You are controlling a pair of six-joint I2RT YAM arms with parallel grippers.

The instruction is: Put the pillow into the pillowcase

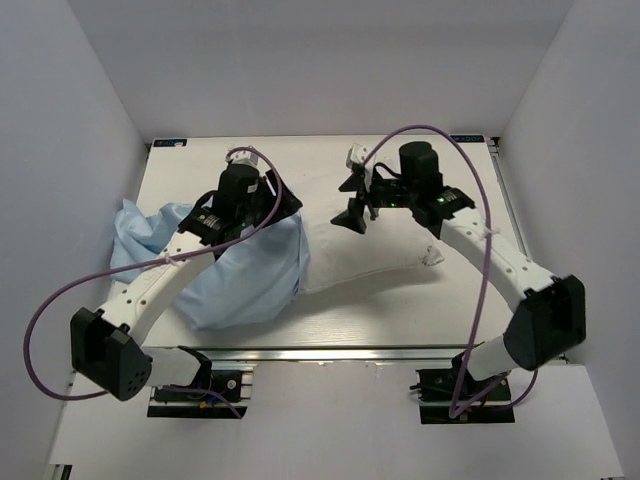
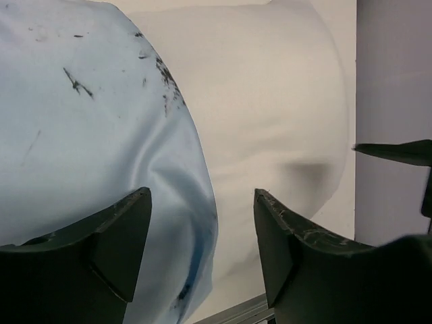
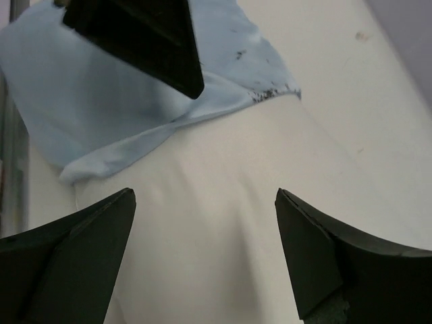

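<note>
The cream pillow (image 1: 370, 250) lies across the middle of the table. Its left part is inside the light-blue pillowcase (image 1: 240, 275), whose open edge crosses the pillow. My left gripper (image 1: 286, 208) is open and empty, hovering over that edge; in the left wrist view it (image 2: 202, 202) straddles the pillowcase (image 2: 88, 135) and the pillow (image 2: 270, 121). My right gripper (image 1: 352, 205) is open and empty above the bare pillow. In the right wrist view it (image 3: 206, 199) is over the pillow (image 3: 223, 223), with the pillowcase (image 3: 101, 101) beyond.
White walls stand on the left, back and right. A metal rail (image 1: 330, 352) runs along the table's near edge. Loose pillowcase cloth (image 1: 135, 235) bunches at the far left. The two grippers are close together; the left finger (image 3: 142, 34) shows in the right wrist view.
</note>
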